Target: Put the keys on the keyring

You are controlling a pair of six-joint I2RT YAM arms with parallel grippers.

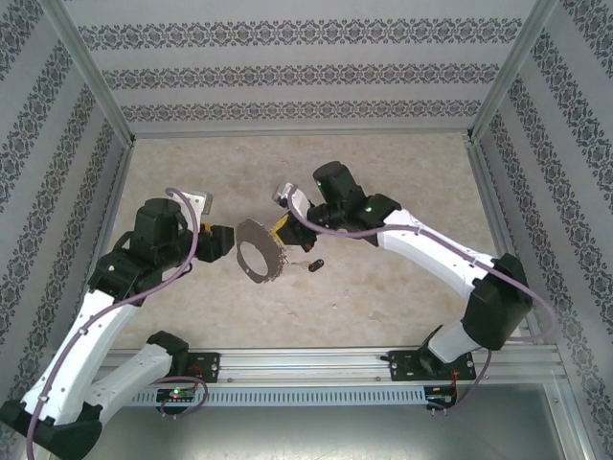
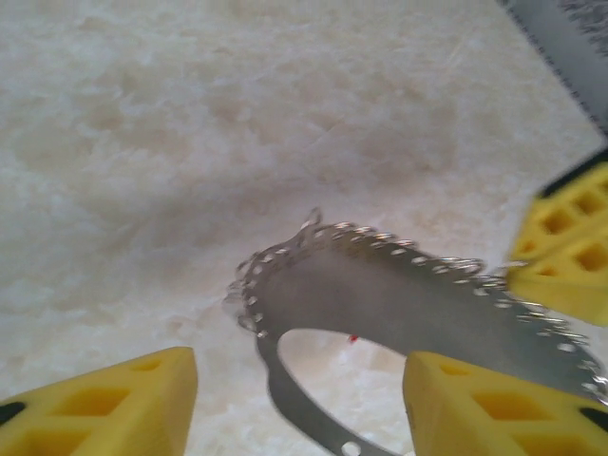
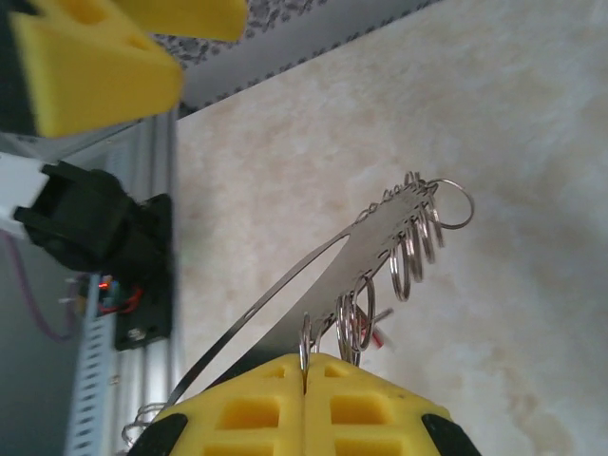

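Note:
The keyring, a wide thin grey metal ring with small loops along its rim, hangs tilted above the table between the two arms. My right gripper is shut on one small loop at the rim of the keyring; in the top view this right gripper is at the ring's upper right. A bit of red tag shows among the loops. My left gripper is open, with the band of the keyring still beyond the tips of its yellow fingers. A black-headed key lies on the table just right of the ring.
The pale stone-patterned tabletop is walled by patterned panels. An aluminium rail carrying both arm bases runs along the near edge. The right gripper's yellow fingers show at the right edge of the left wrist view.

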